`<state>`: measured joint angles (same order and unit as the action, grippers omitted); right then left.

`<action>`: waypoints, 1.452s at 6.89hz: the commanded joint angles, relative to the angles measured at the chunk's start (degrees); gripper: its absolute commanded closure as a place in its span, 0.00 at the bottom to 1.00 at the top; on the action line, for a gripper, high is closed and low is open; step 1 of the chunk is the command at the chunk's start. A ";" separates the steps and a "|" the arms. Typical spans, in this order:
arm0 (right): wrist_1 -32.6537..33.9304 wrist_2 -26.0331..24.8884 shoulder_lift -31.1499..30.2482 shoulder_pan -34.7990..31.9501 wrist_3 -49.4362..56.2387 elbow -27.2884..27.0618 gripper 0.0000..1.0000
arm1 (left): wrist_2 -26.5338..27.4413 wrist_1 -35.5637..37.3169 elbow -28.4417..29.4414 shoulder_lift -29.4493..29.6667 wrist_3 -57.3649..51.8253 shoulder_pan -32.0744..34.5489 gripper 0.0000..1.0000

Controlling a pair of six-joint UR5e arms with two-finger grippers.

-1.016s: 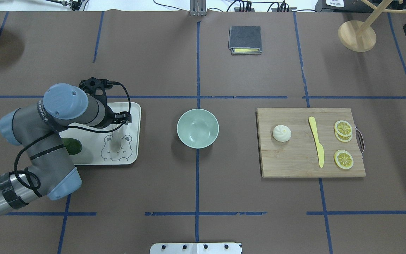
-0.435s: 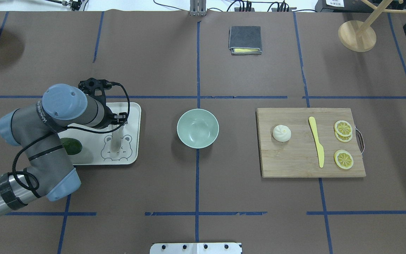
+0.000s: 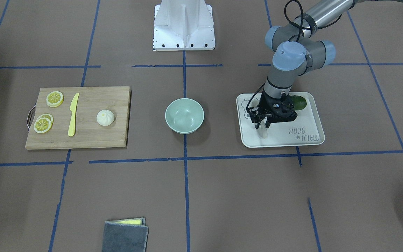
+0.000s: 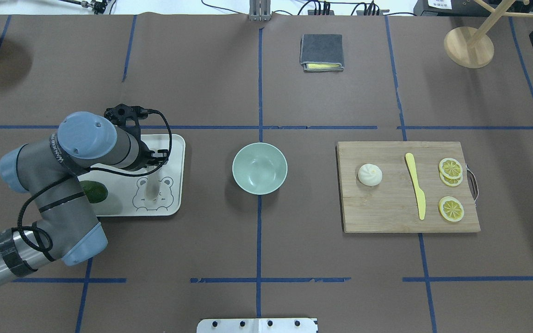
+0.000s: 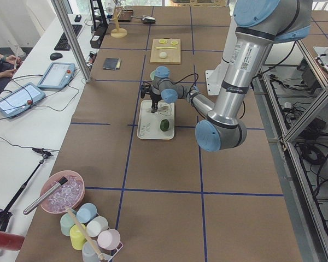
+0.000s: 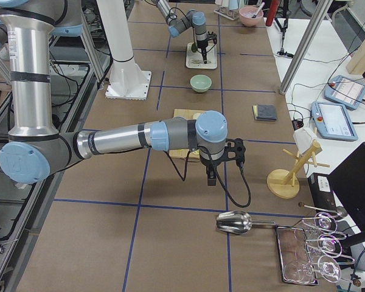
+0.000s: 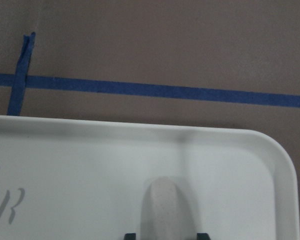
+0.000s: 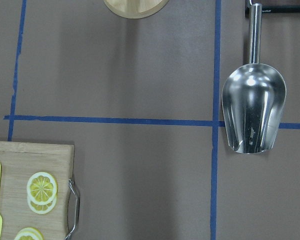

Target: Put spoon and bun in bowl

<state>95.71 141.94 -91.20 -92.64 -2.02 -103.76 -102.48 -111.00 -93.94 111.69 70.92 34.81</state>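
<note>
The pale spoon (image 4: 151,188) lies on the white bear tray (image 4: 176,143), scoop toward the robot. My left gripper (image 4: 155,159) is low over it. In the left wrist view its fingertips (image 7: 130,235) stand on either side of the spoon handle (image 7: 162,207) with small gaps, open. The front view shows the left gripper (image 3: 262,124) over the spoon (image 3: 264,132). The mint-green bowl (image 4: 259,169) stands empty at the table's middle. The white bun (image 4: 369,175) sits on the wooden board. My right gripper (image 6: 212,177) shows only in the right side view; it is open.
The cutting board (image 4: 387,210) also holds a yellow knife (image 4: 415,185) and lemon slices (image 4: 450,167). A dark green fruit (image 4: 95,192) lies on the tray. A grey cloth (image 4: 322,50), a wooden stand (image 4: 468,46) and a metal scoop (image 8: 254,107) lie farther off.
The left arm has shifted only slightly over the tray. The spoon, bowl and bun have not moved.
</note>
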 commanded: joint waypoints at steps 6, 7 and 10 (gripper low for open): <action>-0.09 0.09 0.15 0.17 -1.39 -0.83 0.00 | -0.09 11.33 -8.53 0.37 0.27 -0.54 1.00; -0.61 0.00 0.15 3.74 -7.58 -3.62 0.00 | -0.26 11.42 -8.80 0.63 0.27 0.60 1.00; -22.93 -8.20 0.06 22.95 -44.08 -6.81 0.00 | -0.35 11.33 -7.94 7.90 4.45 2.46 1.00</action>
<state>83.66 139.14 -91.11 -78.20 -30.59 -110.11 -102.80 -99.62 -102.44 116.37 72.42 36.95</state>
